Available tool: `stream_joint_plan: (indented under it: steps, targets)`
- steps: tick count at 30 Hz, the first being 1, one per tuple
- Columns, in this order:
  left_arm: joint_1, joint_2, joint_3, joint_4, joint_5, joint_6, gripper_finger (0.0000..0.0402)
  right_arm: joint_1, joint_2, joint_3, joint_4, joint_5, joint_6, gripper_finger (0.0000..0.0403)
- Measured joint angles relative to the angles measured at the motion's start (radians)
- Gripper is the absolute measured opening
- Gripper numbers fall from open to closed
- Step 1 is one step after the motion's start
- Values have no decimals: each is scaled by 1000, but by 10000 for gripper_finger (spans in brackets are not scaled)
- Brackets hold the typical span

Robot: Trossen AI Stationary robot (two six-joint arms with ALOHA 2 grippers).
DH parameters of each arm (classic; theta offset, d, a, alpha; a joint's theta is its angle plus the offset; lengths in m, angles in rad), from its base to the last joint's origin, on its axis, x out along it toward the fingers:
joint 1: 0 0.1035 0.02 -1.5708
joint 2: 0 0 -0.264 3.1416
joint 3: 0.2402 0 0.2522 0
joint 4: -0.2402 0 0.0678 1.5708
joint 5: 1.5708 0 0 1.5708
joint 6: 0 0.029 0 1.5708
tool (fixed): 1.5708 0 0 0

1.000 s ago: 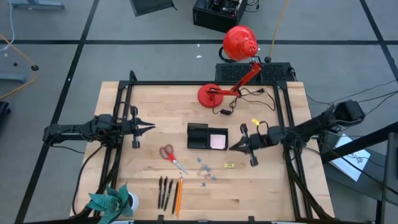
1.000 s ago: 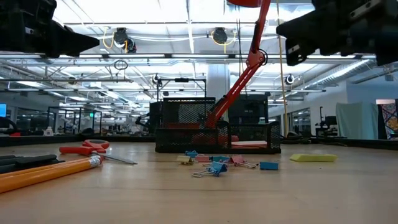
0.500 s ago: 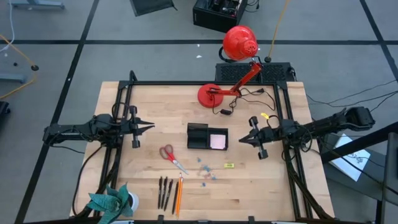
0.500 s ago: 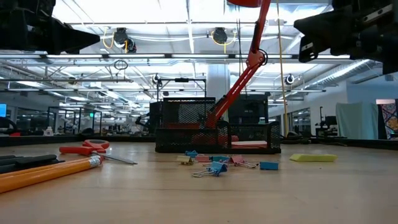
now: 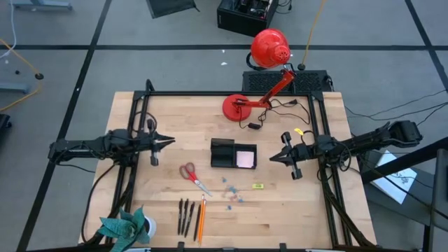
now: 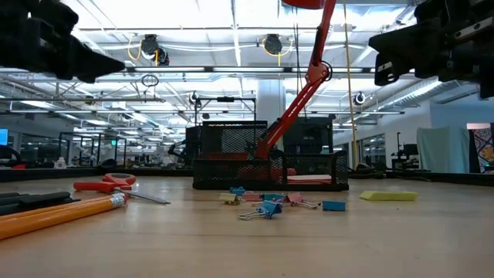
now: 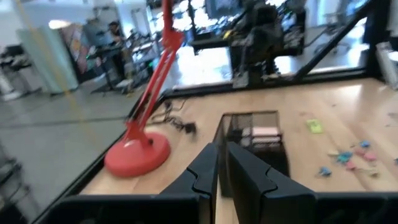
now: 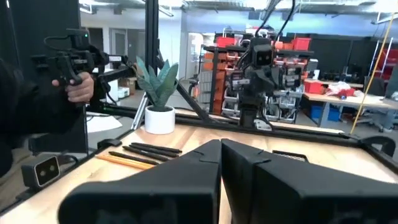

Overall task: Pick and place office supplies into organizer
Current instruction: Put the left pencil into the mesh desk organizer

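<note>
The black mesh organizer (image 5: 233, 153) stands mid-table with the pale pink notepad (image 5: 245, 159) in its right compartment. Red-handled scissors (image 5: 190, 174) lie near it. Three dark pens (image 5: 184, 215) and two orange pencils (image 5: 201, 218) lie by the near edge. Small blue clips (image 5: 231, 190) and a yellow bit (image 5: 257, 186) lie in front of the organizer. My left gripper (image 5: 170, 143) is slightly open and empty, hovering left of the organizer. My right gripper (image 5: 273, 158) is shut and empty, hovering right of it.
The red desk lamp's round base (image 5: 238, 106) and its cord (image 5: 280, 112) sit at the far side. A teal plant in a white pot (image 5: 127, 227) stands at the near left corner. A person (image 8: 37, 106) holding a device stands beyond the table in the right wrist view.
My right gripper has drawn back from the organizer toward the table's right edge and a little toward the far edge, still shut; then it has held still. My left gripper has dipped slightly in the low view.
</note>
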Motion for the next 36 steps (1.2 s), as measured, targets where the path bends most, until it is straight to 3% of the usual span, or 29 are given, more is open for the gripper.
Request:
stream_joint_plan:
  steps: [5, 15, 20, 24, 30, 36]
  targets:
    - [0, 67, 4, -10, -27, -41, 42, 0, 0, -1, 10, 28, -8, 0]
    - [0, 379, 122, -7, -46, -147, 42, 0, 0, -2, 35, 30, -53, 7]
    - [-4, 526, 148, 86, 67, -175, 42, 0, 0, -2, 38, 39, -70, 8]
    - [-38, 640, 189, 142, 94, -180, 42, 0, 0, -3, 39, 84, -87, 8]
    - [-100, 786, 314, 75, 92, -199, 42, 0, 0, -3, 40, 135, -79, 8]
    - [-203, 928, 462, -14, 93, -320, 42, 0, 0, -3, 39, 136, -69, 9]
